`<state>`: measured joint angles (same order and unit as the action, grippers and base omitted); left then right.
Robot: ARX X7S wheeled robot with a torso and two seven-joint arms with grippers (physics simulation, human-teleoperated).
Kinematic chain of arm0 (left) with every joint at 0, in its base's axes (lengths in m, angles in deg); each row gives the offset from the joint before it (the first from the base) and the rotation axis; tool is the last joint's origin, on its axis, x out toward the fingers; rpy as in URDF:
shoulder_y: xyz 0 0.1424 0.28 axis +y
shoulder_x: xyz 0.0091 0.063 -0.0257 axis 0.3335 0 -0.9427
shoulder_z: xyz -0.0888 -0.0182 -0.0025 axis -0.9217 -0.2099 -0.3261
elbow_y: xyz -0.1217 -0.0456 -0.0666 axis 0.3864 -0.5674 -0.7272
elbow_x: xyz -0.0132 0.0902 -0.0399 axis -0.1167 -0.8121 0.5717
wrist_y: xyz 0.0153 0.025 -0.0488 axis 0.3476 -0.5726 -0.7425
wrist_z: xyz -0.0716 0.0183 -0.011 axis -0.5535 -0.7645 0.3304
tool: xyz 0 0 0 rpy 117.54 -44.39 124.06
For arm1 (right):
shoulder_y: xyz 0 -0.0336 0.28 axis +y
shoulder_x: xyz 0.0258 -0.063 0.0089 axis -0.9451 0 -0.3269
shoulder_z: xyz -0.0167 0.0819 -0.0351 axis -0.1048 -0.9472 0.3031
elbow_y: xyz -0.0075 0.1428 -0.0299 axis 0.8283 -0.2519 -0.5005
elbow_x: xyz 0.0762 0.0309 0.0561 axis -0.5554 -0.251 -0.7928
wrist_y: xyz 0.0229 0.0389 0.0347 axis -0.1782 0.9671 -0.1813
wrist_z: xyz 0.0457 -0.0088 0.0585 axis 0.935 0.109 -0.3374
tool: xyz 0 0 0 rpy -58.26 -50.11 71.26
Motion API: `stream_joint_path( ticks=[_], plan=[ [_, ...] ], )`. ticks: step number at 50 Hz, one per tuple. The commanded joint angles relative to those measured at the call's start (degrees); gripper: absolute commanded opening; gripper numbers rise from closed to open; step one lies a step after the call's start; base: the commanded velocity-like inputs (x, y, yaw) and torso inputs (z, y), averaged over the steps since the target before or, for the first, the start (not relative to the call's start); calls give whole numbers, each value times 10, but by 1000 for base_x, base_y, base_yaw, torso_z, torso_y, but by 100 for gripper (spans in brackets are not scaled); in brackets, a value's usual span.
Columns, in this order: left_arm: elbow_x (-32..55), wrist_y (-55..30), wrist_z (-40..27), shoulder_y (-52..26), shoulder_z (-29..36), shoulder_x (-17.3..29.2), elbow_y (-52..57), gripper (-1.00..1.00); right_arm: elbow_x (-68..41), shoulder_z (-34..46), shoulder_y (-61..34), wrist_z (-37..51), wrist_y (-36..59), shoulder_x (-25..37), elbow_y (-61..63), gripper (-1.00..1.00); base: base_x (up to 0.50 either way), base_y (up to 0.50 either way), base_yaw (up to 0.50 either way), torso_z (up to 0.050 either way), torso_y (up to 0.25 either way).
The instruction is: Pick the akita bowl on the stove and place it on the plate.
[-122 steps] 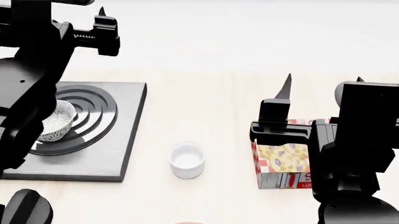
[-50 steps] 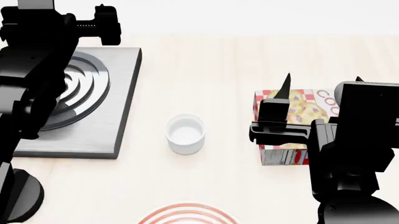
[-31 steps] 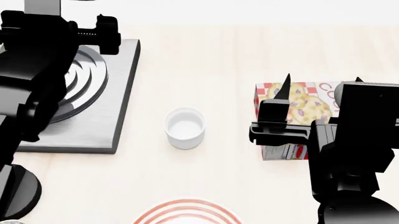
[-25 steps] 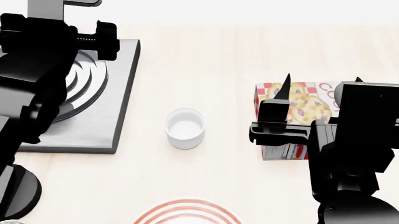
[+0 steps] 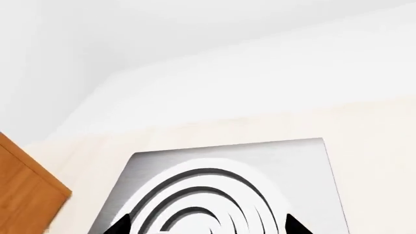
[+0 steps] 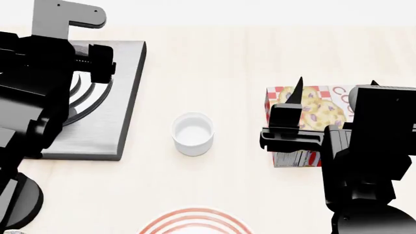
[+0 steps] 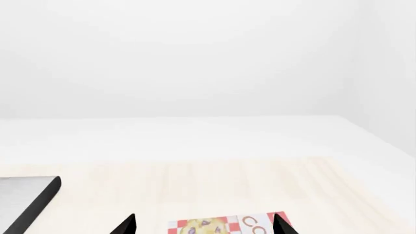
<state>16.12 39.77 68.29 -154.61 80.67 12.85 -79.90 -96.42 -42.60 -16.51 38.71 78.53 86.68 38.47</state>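
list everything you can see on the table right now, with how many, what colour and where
stove: one, dark grey slab with ring burner, table's left, partly behind the left arm
cup: one, plain white, table middle, right of the stove
box: one, red-and-white checked with cookie picture, right side, partly behind the right arm
plate: one, white with red rings, near edge, cut off by the frame
left gripper: black, open, over the burner
right gripper: black, open, above the box

1. Stove (image 6: 110, 122): 1, dark grey slab w/ ring burner.
2. Plain white cup (image 6: 193, 133): 1.
3. Plate (image 6: 195, 223): 1, only its red-ringed rim shows.
4. Cookie box (image 6: 311, 122): 1.
5. Akita bowl: 0 visible.
6. Arms: 2.
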Motion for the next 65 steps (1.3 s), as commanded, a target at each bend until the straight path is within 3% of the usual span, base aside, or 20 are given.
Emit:
stream_joint_path(
  ticks=[1,65],
  plan=[
    [-4,-15,-15,4,-12,1,-2,100,-2,1,1,2,-3,2,-1,100,0,0,0,0,0],
    [-66,-58,-33,36,-71,9,-2,100,-17,6,1,14,-8,11,-4,100,0,0,0,0,0]
  ],
)
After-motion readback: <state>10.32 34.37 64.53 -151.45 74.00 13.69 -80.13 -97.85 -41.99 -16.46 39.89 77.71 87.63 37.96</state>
